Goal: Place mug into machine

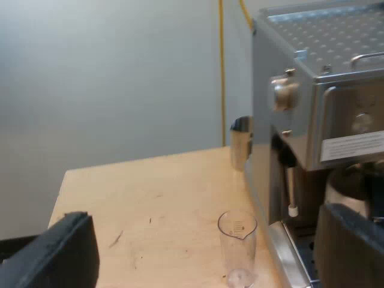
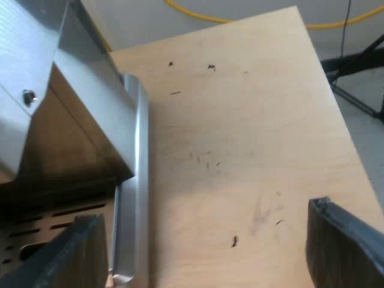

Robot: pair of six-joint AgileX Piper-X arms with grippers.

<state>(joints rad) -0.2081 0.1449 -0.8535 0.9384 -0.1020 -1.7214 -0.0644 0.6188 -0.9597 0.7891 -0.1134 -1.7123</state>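
Note:
The espresso machine [image 1: 318, 114] rises in steel, with its steam wand [image 1: 291, 192] hanging over the drip tray. My left gripper [image 1: 210, 216] is open above the wooden table [image 1: 150, 192], with nothing between its fingers [image 1: 60, 255]. A clear measuring glass [image 1: 237, 246] stands upright on the table beside the drip tray, ahead of that gripper. A shiny metal vessel with a dark rim [image 1: 240, 144] stands at the machine's far corner; I cannot tell whether it is the mug. My right gripper [image 2: 204, 210] is open and empty over bare table next to the machine's base [image 2: 135, 180].
The slotted drip tray [image 2: 54, 222] lies under the machine's overhang. The wooden table [image 2: 252, 120] ends at an edge beyond the right gripper. A yellow cable [image 2: 198, 15] and a black stand's legs [image 2: 360, 66] lie on the floor past that edge. A grey wall [image 1: 120, 78] stands behind.

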